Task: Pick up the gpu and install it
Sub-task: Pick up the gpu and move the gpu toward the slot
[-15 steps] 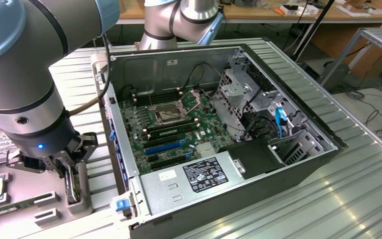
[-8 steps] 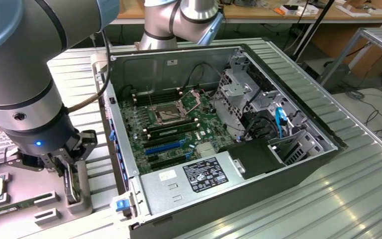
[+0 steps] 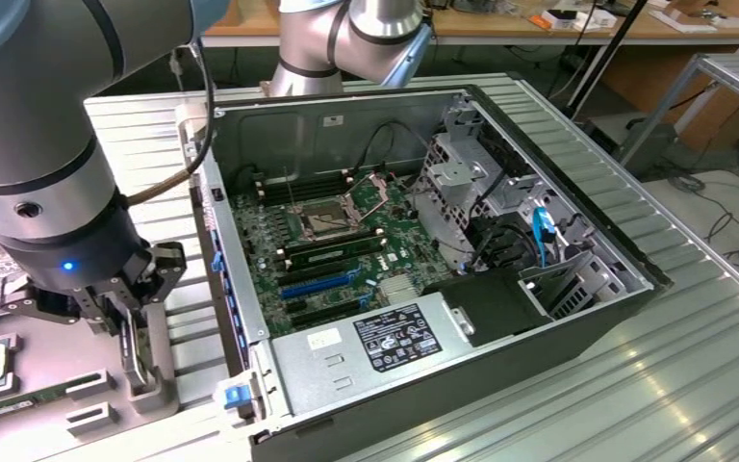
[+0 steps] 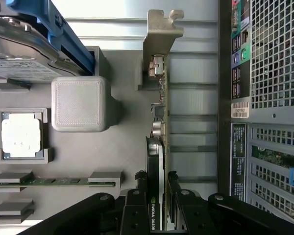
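Gripper (image 4: 156,182) half closed. Fingers (image 4: 140,185) clamp both faces of gpu (image 4: 157,142), no gap visible on either side. Gpu stands on edge in slot of grey tray (image 4: 125,152), metal bracket end away from fingers. In exterior view, gripper (image 3: 128,332) low over tray, on the exterior view's left of open computer case (image 3: 472,385).

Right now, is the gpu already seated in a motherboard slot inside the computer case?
No, the gpu stands on edge in the grey parts tray outside the computer case, at the gripper.
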### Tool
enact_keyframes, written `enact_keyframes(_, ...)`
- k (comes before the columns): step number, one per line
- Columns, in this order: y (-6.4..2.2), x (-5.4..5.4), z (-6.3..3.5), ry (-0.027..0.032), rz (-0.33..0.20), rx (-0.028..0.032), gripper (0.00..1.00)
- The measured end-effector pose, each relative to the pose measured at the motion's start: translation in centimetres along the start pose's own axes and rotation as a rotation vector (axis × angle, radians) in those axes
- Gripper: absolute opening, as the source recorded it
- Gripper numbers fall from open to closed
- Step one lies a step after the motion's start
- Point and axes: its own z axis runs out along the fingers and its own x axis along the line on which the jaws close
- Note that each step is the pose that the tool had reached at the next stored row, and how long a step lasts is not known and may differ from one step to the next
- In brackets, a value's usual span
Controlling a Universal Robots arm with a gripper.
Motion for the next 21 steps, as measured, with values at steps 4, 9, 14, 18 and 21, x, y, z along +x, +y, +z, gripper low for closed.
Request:
enact_keyframes(4, 0.03, 0.0, -0.74, 0.0, 0.0, 0.0, 0.27)
enact_keyframes(9, 0.07, -0.1, -1.53, 0.0, 0.0, 0.0, 0.27)
enact_keyframes(14, 0.1, -0.1, -2.39, 0.0, 0.0, 0.0, 0.27)
enact_keyframes(18, 0.14, -0.1, -3.2, 0.0, 0.0, 0.0001, 0.27)
enact_keyframes(21, 0.16, -0.1, -3.62, 0.0, 0.0, 0.0001, 0.27)
